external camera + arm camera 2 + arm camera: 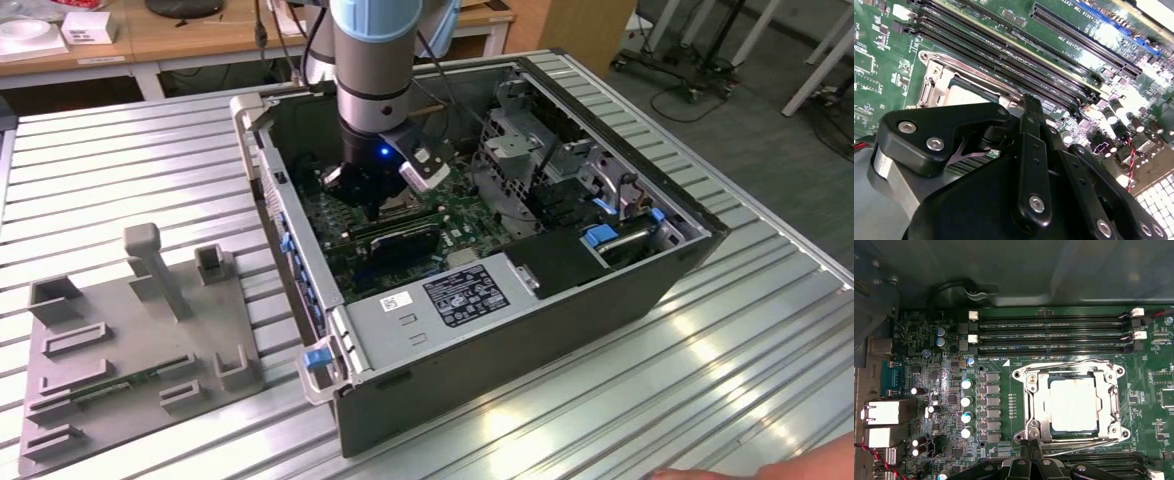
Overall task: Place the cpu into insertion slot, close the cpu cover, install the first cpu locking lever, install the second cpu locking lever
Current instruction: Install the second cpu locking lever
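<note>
Ribbed metal tabletop (120,160) carries an open computer case (534,330) lying on its side, with a grey fixture block (134,340) of slots and posts beside it toward the exterior view's left; wooden desks sit behind. Arm (380,60) reaches straight down into the case, gripper (380,195) hovering low over the green motherboard (400,250). First wrist view: cpu (1074,404) is seated in the insertion slot (1072,402), silvery-beige top facing up, square to the socket. Cpu cover (1111,402) looks down flat around the chip, its frame bordering all four sides. Thin wire levers run along two opposite sides of the frame, one next to the memory slots (1054,332) and one on the gripper side; can't tell if either is hooked under its catch. Gripper fingers (1029,455) are pressed together into a narrow tip, holding nothing, tip at the socket frame edge by the near lever; contact not clear. Second wrist view: same closed fingertips (1031,107) sit just beside the socket frame (936,80), chip surface (966,95) partly hidden behind the gripper body.
</note>
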Motion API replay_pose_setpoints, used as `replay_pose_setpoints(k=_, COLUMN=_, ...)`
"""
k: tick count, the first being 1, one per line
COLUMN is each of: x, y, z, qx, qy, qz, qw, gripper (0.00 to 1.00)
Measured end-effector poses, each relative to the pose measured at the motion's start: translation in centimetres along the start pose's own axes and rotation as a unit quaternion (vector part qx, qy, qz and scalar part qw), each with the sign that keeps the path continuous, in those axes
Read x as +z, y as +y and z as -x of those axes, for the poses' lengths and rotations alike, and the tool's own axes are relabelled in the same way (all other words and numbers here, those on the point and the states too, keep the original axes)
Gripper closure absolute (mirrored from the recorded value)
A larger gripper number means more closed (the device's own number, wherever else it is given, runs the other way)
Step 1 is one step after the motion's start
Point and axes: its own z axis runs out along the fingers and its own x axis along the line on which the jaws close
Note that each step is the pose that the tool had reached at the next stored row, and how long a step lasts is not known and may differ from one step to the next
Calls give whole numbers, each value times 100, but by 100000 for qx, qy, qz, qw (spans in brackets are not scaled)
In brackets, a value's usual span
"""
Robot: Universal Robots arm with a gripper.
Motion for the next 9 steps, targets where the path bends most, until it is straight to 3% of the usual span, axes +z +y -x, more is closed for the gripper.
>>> replay_pose_setpoints(k=9, x=27, y=-2, z=-9, qx=4, qy=3, qz=-4, qw=100000, gripper=89)
